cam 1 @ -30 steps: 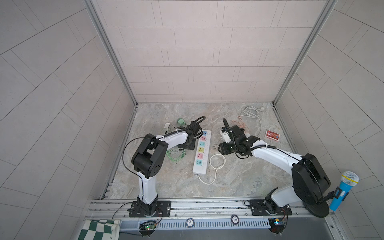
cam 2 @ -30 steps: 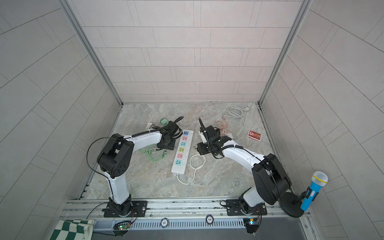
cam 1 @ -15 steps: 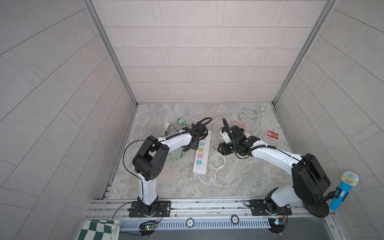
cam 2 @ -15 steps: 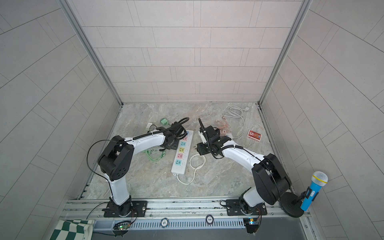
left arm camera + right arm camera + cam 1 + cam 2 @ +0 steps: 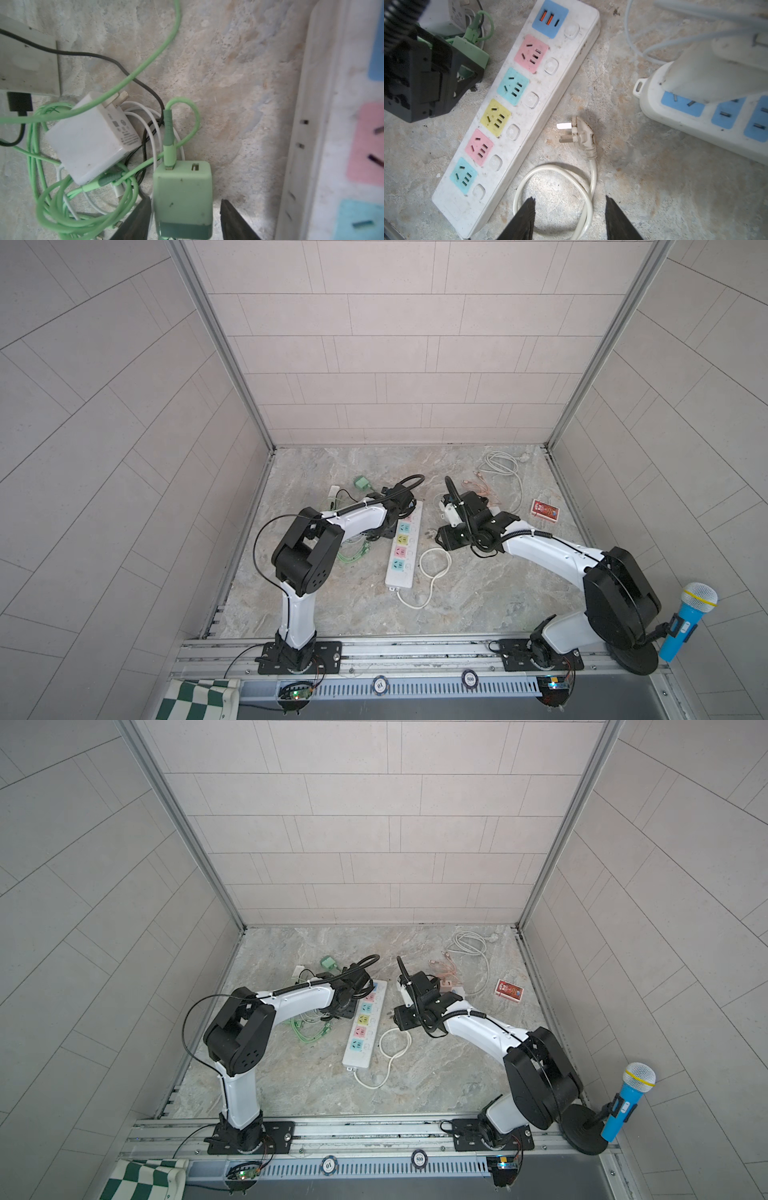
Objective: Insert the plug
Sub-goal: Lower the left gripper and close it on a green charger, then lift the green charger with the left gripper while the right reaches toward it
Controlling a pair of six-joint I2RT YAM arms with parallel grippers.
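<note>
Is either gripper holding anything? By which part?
Nothing gripped yet. The left gripper straddles the green charger at its darker end, with a gap beside one finger. The right gripper is open and empty.

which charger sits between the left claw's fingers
The green charger, with a green cable plugged in; the white charger lies outside the left claw.

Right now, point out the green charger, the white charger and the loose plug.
green charger [image 5: 182, 197]: left wrist view, broad face.
white charger [image 5: 89, 137]: left wrist view, broad face.
loose plug [image 5: 584, 133]: right wrist view, white body.
</note>
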